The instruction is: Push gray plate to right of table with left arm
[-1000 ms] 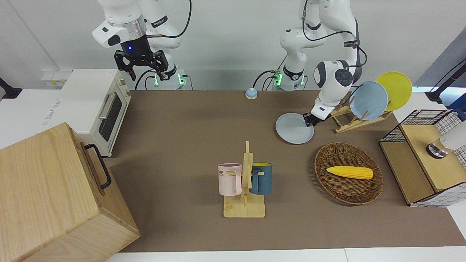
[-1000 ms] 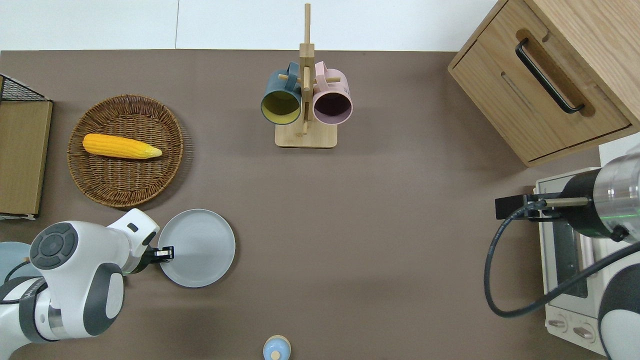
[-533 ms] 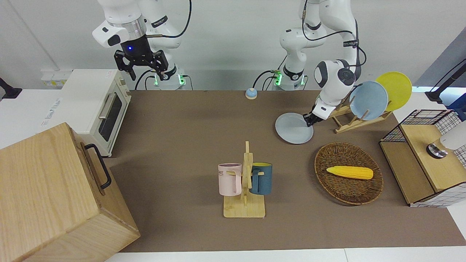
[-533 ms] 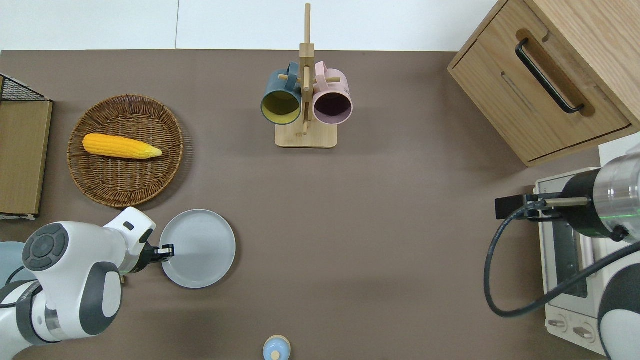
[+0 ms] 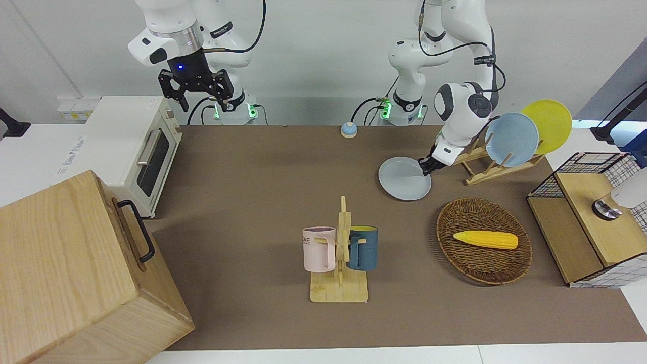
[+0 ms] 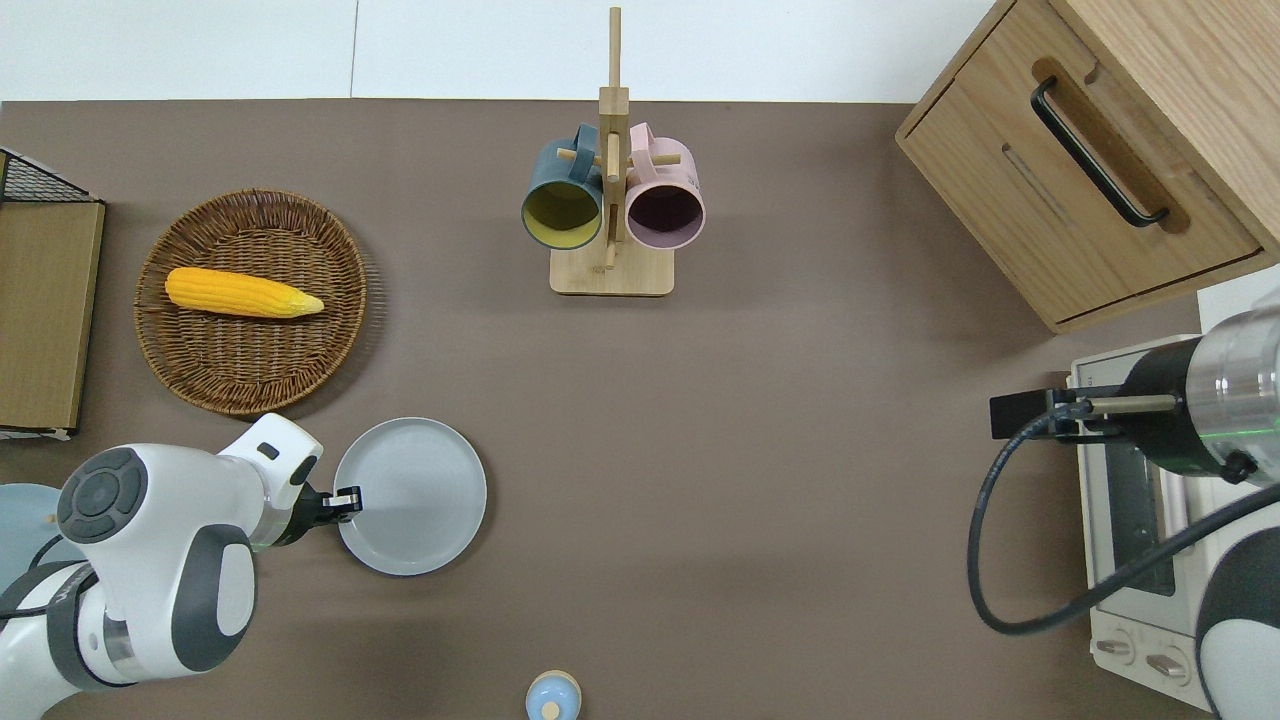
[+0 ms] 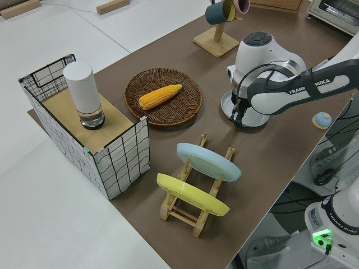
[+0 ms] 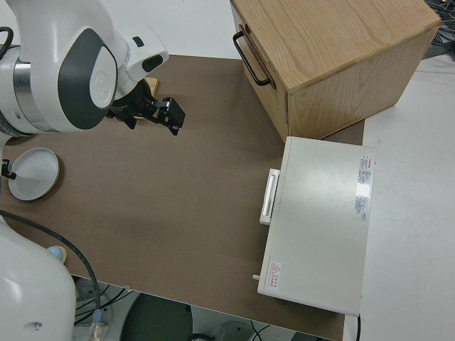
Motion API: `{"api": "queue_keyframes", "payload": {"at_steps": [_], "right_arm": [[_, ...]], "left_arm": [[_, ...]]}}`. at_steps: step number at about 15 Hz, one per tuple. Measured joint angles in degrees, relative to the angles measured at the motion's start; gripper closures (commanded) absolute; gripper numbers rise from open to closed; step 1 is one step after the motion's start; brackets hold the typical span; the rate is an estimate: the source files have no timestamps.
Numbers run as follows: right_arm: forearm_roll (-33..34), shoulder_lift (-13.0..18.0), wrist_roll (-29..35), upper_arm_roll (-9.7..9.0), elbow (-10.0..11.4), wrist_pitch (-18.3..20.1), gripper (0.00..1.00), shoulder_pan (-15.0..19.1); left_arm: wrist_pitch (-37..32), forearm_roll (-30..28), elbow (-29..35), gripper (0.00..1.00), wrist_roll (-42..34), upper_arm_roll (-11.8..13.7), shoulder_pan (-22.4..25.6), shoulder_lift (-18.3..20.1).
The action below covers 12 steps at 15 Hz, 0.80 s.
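Note:
The gray plate [image 5: 403,179] [image 6: 412,497] [image 8: 31,173] lies flat on the brown table [image 5: 252,202] near the left arm's end. My left gripper [image 5: 425,167] [image 6: 348,497] [image 7: 238,120] is low at the table, shut, with its tip against the plate's rim on the side toward the left arm's end. In the left side view the arm covers most of the plate [image 7: 253,119]. My right gripper [image 5: 196,95] is parked, open and holding nothing.
A wicker basket [image 6: 200,370] with corn [image 6: 243,292] sits just farther from the robots than the plate. A rack holds a sky-blue plate [image 5: 511,139] and a yellow plate [image 5: 551,124]. Mug stand [image 6: 611,270], small bell [image 6: 552,696], wooden cabinet [image 6: 1100,150], toaster oven [image 5: 136,146].
The left gripper has moved toward the right arm's end of the table, and the gray plate has slid a little that way with it. The right arm has not moved.

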<state>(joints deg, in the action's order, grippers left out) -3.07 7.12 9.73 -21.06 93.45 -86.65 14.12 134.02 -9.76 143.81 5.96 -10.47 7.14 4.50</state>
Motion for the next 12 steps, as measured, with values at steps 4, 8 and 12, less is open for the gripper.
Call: {"api": "queue_keyframes", "payload": {"at_steps": [4, 8, 12], "right_arm": [[0.0, 0.0, 0.0, 0.00, 0.0, 0.0, 0.005, 0.0], [0.0, 0.0, 0.0, 0.00, 0.0, 0.0, 0.005, 0.0], [0.0, 0.0, 0.0, 0.00, 0.0, 0.0, 0.005, 0.0]], "left_arm": [[0.1, -0.4, 0.0, 1.00, 4.1, -3.2, -0.1, 0.0], [0.3, -1.8, 0.0, 1.00, 8.9, -5.9, -1.6, 0.0], [0.6, -4.1, 0.0, 1.00, 11.1, -6.5, -4.5, 0.0]]}}
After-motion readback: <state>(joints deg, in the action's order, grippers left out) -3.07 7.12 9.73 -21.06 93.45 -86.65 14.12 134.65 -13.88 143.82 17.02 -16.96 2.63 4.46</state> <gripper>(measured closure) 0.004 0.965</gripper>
